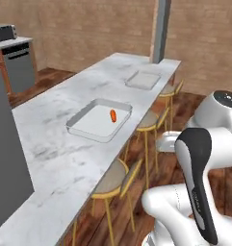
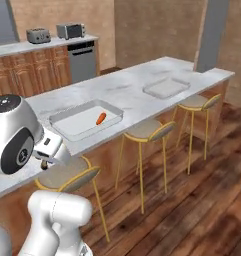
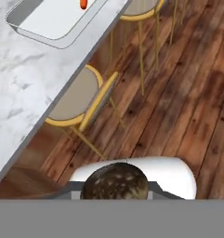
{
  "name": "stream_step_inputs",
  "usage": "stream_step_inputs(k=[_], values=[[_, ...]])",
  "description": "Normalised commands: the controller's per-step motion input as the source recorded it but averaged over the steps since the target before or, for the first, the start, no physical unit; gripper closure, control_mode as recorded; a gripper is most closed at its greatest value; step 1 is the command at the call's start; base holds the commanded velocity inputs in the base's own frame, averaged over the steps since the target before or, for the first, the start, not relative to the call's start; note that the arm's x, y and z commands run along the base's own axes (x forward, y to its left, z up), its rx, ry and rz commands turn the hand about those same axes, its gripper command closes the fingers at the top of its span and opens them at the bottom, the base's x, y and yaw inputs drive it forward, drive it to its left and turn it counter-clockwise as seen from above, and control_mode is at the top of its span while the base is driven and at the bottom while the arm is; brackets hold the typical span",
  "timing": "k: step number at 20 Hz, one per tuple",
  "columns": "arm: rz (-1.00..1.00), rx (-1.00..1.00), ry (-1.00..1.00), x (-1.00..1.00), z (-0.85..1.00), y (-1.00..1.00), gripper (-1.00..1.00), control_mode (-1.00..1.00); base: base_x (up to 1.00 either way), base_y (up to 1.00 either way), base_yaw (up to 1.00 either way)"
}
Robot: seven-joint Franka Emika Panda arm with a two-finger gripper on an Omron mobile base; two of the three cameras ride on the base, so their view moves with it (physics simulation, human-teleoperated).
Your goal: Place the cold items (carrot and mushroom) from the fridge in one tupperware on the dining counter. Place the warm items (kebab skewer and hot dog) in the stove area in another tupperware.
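A brown speckled mushroom (image 3: 114,180) sits right at the bottom of the hand view, with my gripper (image 3: 114,189) shut on it. Seen from the right base, the gripper (image 2: 45,163) hangs off the near edge of the dining counter (image 2: 117,90), above a stool. An orange carrot (image 1: 112,116) (image 2: 100,118) (image 3: 83,3) lies in the nearer tupperware (image 1: 79,129) (image 2: 67,116) (image 3: 48,39). The farther tupperware (image 1: 143,79) (image 2: 166,87) holds nothing I can see.
Several yellow-framed stools (image 1: 115,180) (image 2: 147,131) (image 3: 78,100) line the counter's edge over a wood floor. A grey pillar (image 1: 161,29) rises at the counter's far end. A dark tall panel (image 1: 6,163) stands at the left. Toasters (image 2: 38,35) sit on the back cabinets.
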Motion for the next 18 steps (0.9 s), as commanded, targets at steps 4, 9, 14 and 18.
stream_step_inputs(k=[4, 9, 14, 18], values=[[0.00, 0.00, 0.00, 0.00, 0.00, 0.00, 1.00, 1.00, 0.27, -0.49, 0.84], [0.00, 0.00, 0.00, 0.00, 0.00, 0.00, 1.00, 1.00, -0.07, -0.42, 0.92], [0.00, 0.00, 0.00, 0.00, 0.00, 0.00, 1.00, 1.00, -0.11, -0.64, 0.83], [0.00, 0.00, 0.00, 0.00, 0.00, 0.00, 1.00, 1.00, -0.45, -0.99, 0.55]])
